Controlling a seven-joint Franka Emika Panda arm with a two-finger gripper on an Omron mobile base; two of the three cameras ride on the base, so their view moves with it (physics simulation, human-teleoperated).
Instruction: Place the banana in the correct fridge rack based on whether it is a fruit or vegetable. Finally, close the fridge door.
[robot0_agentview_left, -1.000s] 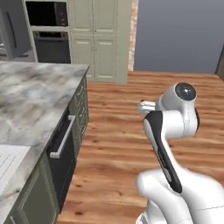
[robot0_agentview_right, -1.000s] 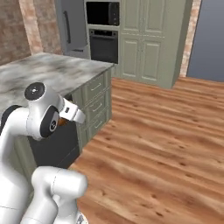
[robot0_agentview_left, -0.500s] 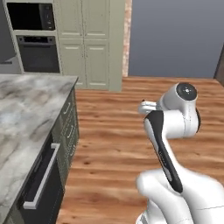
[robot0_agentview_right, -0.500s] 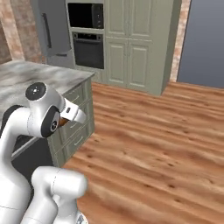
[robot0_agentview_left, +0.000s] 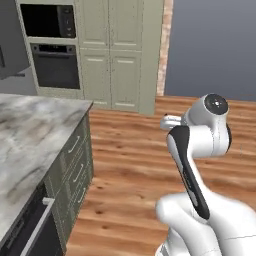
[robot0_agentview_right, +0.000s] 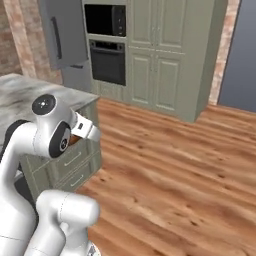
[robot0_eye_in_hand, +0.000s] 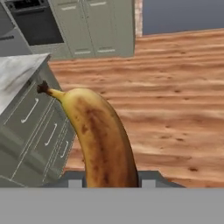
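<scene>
In the hand view the banana, brownish-orange with dark speckles and a dark stem tip, stands up between the fingers of my gripper, which is shut on it. From the right base view the gripper hangs folded close to the arm over the island's corner, a sliver of the banana showing under it. The left base view has the gripper above the wood floor. The fridge door, grey with a dark vertical handle, stands open at the far left wall. The fridge rack is out of view.
A marble-topped island with green drawers lies to my left. Beyond it stand a wall oven with a microwave above, and tall pale-green cabinets. Open wood floor stretches ahead and to the right.
The whole scene has shifted: the base has driven toward the oven wall, so the island slid back to the left and the cabinets grew. The arm holds the same pose with the banana.
</scene>
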